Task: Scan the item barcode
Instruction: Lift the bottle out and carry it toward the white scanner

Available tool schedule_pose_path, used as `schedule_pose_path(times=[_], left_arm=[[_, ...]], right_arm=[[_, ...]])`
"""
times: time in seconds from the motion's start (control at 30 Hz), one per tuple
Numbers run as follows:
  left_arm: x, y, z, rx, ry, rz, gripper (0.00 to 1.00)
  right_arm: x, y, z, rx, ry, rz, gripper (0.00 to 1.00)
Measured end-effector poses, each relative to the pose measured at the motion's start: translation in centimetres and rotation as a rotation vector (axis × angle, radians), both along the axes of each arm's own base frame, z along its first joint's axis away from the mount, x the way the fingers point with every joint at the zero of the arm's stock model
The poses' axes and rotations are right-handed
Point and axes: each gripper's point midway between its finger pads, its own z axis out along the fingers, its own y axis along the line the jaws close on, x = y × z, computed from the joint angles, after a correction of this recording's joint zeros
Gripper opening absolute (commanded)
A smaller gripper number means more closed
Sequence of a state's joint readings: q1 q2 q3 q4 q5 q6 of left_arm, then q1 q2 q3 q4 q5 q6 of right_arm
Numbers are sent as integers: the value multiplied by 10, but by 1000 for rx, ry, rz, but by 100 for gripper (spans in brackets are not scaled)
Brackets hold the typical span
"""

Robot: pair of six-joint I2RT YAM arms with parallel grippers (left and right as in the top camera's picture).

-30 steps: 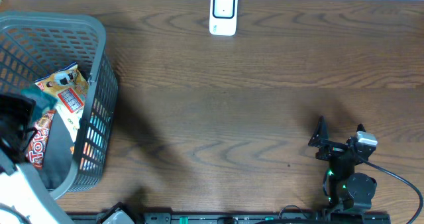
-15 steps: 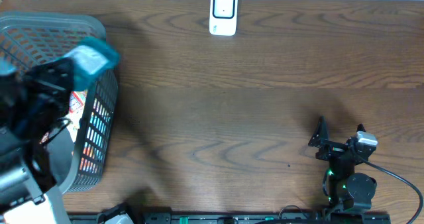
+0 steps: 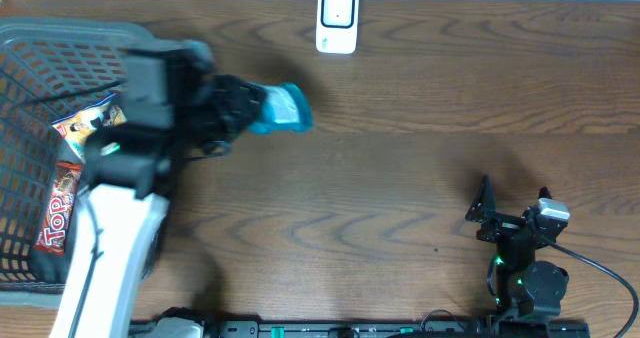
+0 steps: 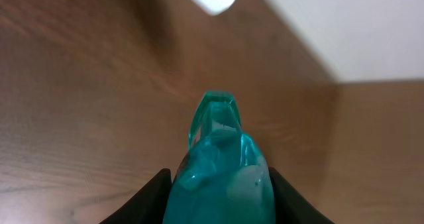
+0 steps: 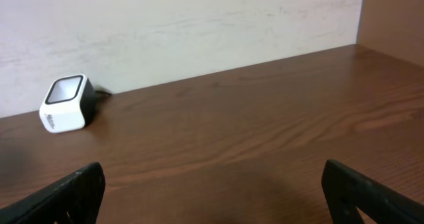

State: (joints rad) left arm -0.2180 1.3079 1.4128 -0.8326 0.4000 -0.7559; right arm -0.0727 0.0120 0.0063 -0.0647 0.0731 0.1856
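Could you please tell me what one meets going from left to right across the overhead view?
Grey plastic mesh basket → teal translucent plastic item → white boxy barcode scanner → right arm's black tool.

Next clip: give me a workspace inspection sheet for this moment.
Surface: brown wood-grain table, no spills seen.
Job's things: teal item held over the table, right of the basket; white scanner at the far edge.
Clutter: grey basket holding snack packs.
Tools: left tool shut on the teal item; right tool open, empty.
Cables: black cable by the right arm's base.
Surroundings: pale wall behind the table.
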Motion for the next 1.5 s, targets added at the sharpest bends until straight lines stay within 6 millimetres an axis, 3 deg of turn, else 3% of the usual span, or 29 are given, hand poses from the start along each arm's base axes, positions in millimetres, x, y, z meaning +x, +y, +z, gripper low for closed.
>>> schedule_pose_path(times=[0.17,0.37,0.47,0.63,0.87,1.2,1.5], left_arm=[[4,-42,-52,180,70,-117,38],[1,-76,-112,335,161,-230,38],[0,-82,-133,383,200,-247,39],[5,-76,-159,488,230,-225,39],[9,-62,-172,565,259,-158,39],[11,-41,-182,524,358,206,39],[14,-38,-182,454,382,374,53]], right_arm=[[0,0,0,0,0,0,99],[0,0,0,0,0,0,99],[0,0,0,0,0,0,99],[0,0,0,0,0,0,99],[0,0,0,0,0,0,99],[0,0,0,0,0,0,99],[0,0,0,0,0,0,99]])
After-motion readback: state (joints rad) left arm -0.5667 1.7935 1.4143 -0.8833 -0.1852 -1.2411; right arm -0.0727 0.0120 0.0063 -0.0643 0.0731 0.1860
